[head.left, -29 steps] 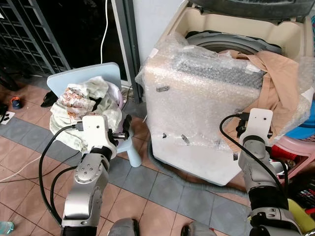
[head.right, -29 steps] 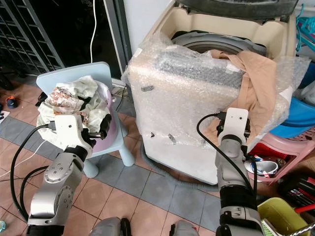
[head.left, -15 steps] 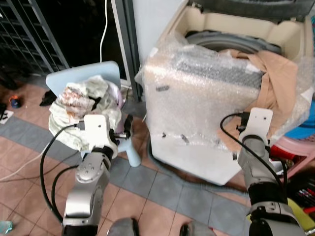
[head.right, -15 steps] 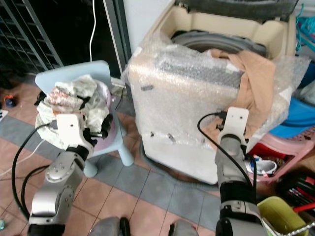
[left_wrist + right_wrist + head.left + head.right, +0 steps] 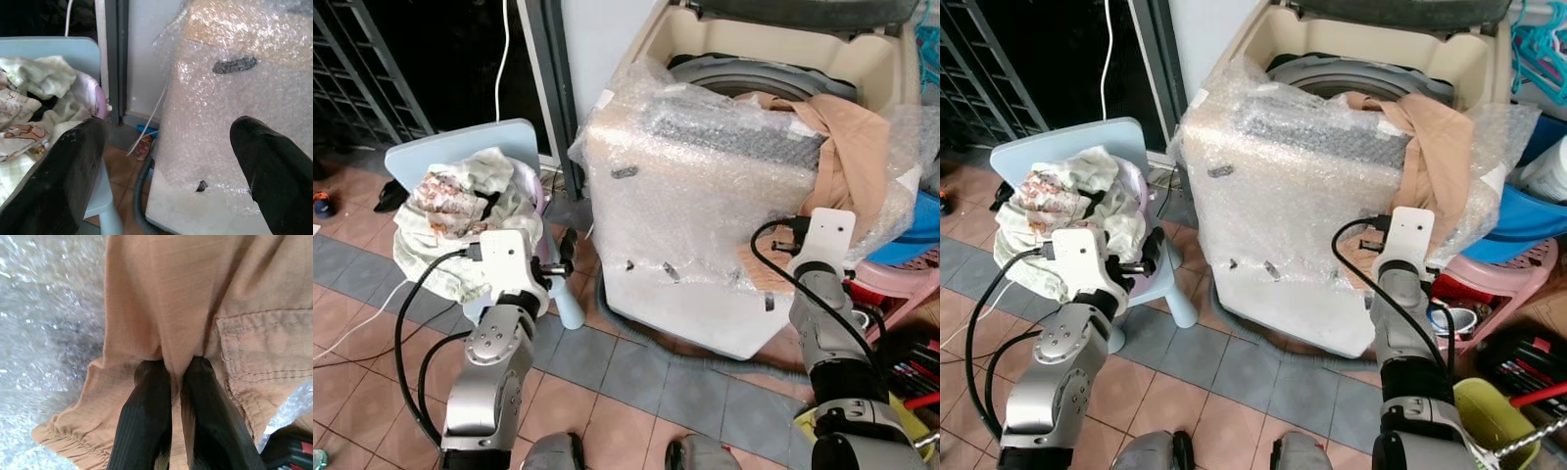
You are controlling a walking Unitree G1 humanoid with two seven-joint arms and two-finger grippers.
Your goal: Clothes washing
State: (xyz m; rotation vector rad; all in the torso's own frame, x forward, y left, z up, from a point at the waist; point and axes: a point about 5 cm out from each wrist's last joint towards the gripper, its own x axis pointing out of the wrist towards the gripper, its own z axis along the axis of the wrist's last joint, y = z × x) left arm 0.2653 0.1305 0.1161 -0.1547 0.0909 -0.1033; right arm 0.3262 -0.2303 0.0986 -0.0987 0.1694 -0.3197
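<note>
1. Tan trousers [image 5: 847, 147] are hanging over the front right rim of the washing machine [image 5: 705, 245], one end lying inside the drum opening and the other draping down the front right corner.
2. Bubble wrap [image 5: 1273, 186] is covering the machine's front and sides, and the trousers are lying over it.
3. Right gripper [image 5: 176, 382] is pinching a fold of the trousers near their lower end; its two fingers [image 5: 146, 421] are pressed almost together with the cloth caught between them, a sewn pocket just beside them and the hem below.
4. Left gripper [image 5: 166, 147] is hanging in the air between the chair [image 5: 460, 157] and the machine's front left corner, with its jaws spread wide apart and nothing between them.
5. Light blue plastic is forming the chair, which is standing on the tiled floor [image 5: 636, 372] near the machine's left side.
6. Crumpled pale clothes [image 5: 460, 201] are lying heaped in a purple basin on the chair seat, spilling over its front edge, just beside the left gripper.
7. Pink and blue basins [image 5: 1518, 235] are sitting at the machine's right side.
</note>
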